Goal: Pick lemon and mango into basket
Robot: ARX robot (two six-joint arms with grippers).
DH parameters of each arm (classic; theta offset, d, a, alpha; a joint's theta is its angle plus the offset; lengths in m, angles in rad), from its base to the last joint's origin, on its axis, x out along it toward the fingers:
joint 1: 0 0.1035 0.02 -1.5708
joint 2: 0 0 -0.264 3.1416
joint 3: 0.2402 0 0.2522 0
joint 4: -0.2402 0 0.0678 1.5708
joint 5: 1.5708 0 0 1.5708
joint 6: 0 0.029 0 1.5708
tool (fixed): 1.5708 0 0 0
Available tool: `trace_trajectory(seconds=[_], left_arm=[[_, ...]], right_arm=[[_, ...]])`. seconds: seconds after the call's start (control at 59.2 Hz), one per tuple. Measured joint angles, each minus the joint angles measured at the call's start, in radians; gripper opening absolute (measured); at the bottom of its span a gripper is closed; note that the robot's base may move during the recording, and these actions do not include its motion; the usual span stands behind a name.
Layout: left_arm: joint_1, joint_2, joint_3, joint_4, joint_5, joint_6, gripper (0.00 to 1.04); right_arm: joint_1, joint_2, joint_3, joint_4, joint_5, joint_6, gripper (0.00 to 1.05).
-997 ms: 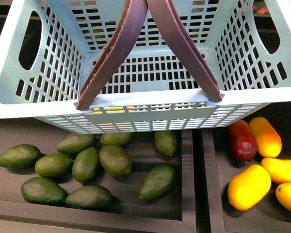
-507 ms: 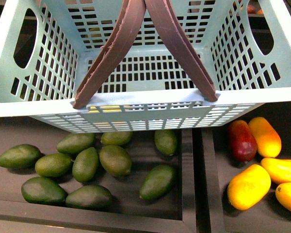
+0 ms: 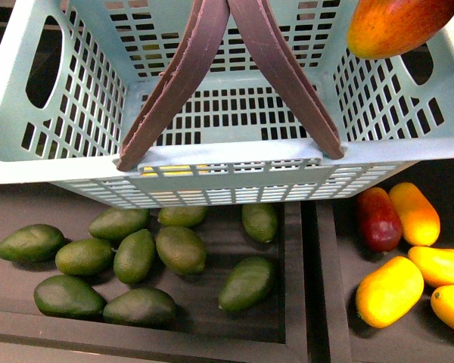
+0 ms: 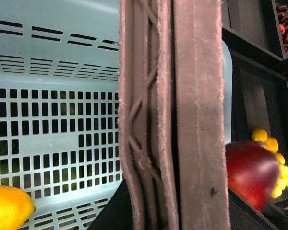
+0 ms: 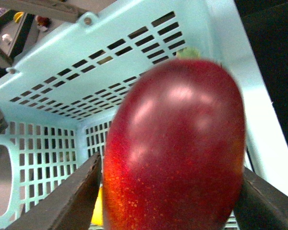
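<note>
Avocados (image 3: pixel 136 257) lie loose in the dark tray (image 3: pixel 291 302) at lower left of the front view, no part of the job. Basket (image 3: pixel 212 155) fills the upper frame above them, its two brown handles (image 3: pixel 227 76) rising together up the middle. Lemon (image 4: pixel 9 208) is already inside on the slotted floor, at lower left of the left wrist view. From the front, only a yellow glint shows through the near wall. Left gripper not made out: the handles fill that camera, so cannot tell how its jaws stand. Mango (image 3: pixel 397 26) hangs at upper right of the front view, over the basket's right wall and not yet down inside. Right gripper (image 5: pixel 173 196) pinches it, a dark finger (image 5: pixel 72 201) on each flank, jaws closed on the fruit. At lower right, a second red fruit (image 3: pixel 378 219) and several yellow fruits (image 3: pixel 390 291) sit in the neighbouring tray. Step in hand, as I judge it: the drop. Best carry the mango further left until clear of the rim, keep right of the handles, and lower it near the floor beside the lemon, not on it. Then spread the jaws.
</note>
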Motion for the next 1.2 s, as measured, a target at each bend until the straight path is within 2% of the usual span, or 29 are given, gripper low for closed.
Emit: trace_trajectory(seconds=[0.118,0.152,0.237,0.287,0.439,0.473,0.541,0.608,0.642,0.946,0.98,1.014,1.048,1.2], left_arm=[[0.0,0.0,0.0,0.0,-0.001,0.0,0.16],[0.0,0.0,0.0,0.0,0.0,0.0,0.16],[-0.002,0.0,0.0,-0.002,0.003,0.005,0.16],[-0.002,0.0,0.0,-0.002,0.002,0.002,0.16],[0.002,0.0,0.0,-0.002,0.0,0.003,0.16],[0.002,0.0,0.0,-0.002,0.0,0.002,0.16],[0.002,0.0,0.0,-0.002,0.0,0.001,0.16],[0.0,0.0,0.0,-0.002,0.001,0.003,0.16],[-0.001,0.0,0.0,-0.002,0.002,0.004,0.16],[0.0,0.0,0.0,-0.002,0.001,0.0,0.16],[0.0,0.0,0.0,-0.002,0.002,-0.001,0.16],[0.0,0.0,0.0,-0.002,0.002,-0.002,0.16],[0.0,0.0,0.0,-0.002,0.002,-0.001,0.16],[0.002,0.0,0.0,-0.002,0.001,-0.001,0.16]], right_arm=[[-0.002,0.008,0.018,-0.001,0.008,0.0,0.96],[-0.005,0.001,0.018,-0.003,0.008,0.0,0.98],[-0.017,-0.03,0.011,-0.015,0.02,-0.01,0.96],[-0.03,-0.079,-0.012,-0.043,0.06,-0.042,0.96],[-0.139,-0.342,-0.16,-0.221,0.163,-0.134,0.96],[-0.162,-0.382,-0.199,-0.175,0.15,-0.176,0.93],[-0.196,-0.446,-0.308,0.063,0.098,-0.293,0.83],[-0.22,-0.503,-0.428,0.311,0.051,-0.435,0.67],[-0.231,-0.522,-0.463,0.353,0.042,-0.476,0.6],[-0.294,-0.659,-0.615,0.366,-0.017,-0.544,0.11],[-0.304,-0.684,-0.634,0.36,-0.024,-0.549,0.03],[-0.342,-0.716,-0.654,0.347,-0.089,-0.555,0.02],[-0.362,-0.731,-0.663,0.341,-0.106,-0.555,0.02],[-0.391,-0.813,-0.706,0.301,-0.111,-0.555,0.02]])
